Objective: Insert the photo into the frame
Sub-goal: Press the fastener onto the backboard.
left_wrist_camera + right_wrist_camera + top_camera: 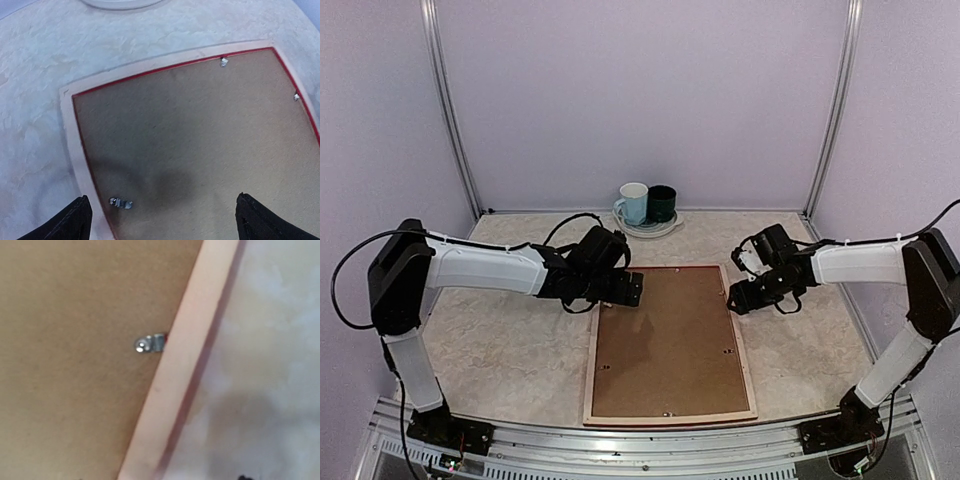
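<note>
Two arms reach in from the near corners of the table (500, 350), one on each side, and between them lies one frame (670, 419), face down near the middle of the table, its long sides running near to far. Only its pale wood back shows as a border; a thin red line shows along its near edge, and in the left wrist view along the inner edge. One brown backing board (670, 345) fills the whole opening, so the photo cannot be seen in any view.

One left gripper (632, 290) hangs over the frame's far left corner. Its two fingers (70, 222) stand wide apart at the bottom corners of the left wrist view, cut off by the picture edge, with only the board below them and nothing held. Three small metal clips (121, 203) show in that view, at the board's edge.

One right gripper (738, 298) sits just beside the frame's right side, near the far right corner. How far its jaws are parted I cannot tell: the top view shows only a dark mass there, and its own wrist view catches just a black speck at the bottom edge. That wrist view shows one clip (150, 343) touching the pale border. From above the clips are mere specks, too small to count.

Two mugs stand touching at the far edge, a pale one (633, 203) on the left and a dark one (662, 203) on the right, both on one plate (672, 225).
</note>
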Available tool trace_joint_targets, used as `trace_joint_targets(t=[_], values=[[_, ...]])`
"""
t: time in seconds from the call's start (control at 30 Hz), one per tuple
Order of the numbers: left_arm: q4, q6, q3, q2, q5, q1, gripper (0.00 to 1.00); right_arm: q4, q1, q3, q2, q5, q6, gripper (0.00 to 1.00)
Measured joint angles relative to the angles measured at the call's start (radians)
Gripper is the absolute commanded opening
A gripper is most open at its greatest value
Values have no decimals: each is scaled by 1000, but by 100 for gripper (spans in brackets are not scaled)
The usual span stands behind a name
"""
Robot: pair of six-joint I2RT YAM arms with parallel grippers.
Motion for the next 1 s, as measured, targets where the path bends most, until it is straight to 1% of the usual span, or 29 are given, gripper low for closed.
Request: trace_joint_targets(t=[0.13, 0.27, 0.4, 0.6, 0.83, 1.0], values=[[-23, -17, -139, -72, -1, 37, 99, 51, 0, -39, -43, -17, 8, 62], [-16, -26, -181, -102, 14, 79, 99, 109, 0, -77, -56, -31, 21, 59], [32, -43, -213, -111, 69, 127, 99, 155, 0, -116, -56, -45, 30, 58], [77, -61, -223, -106, 137, 183, 99, 210, 0, -139, -34, -53, 38, 56], [95, -74, -219, -37, 172, 190, 99, 237, 0, -153, -11, -52, 46, 54], [98, -86, -219, -9, 194, 189, 96, 239, 0, -154, -11, -52, 48, 52]])
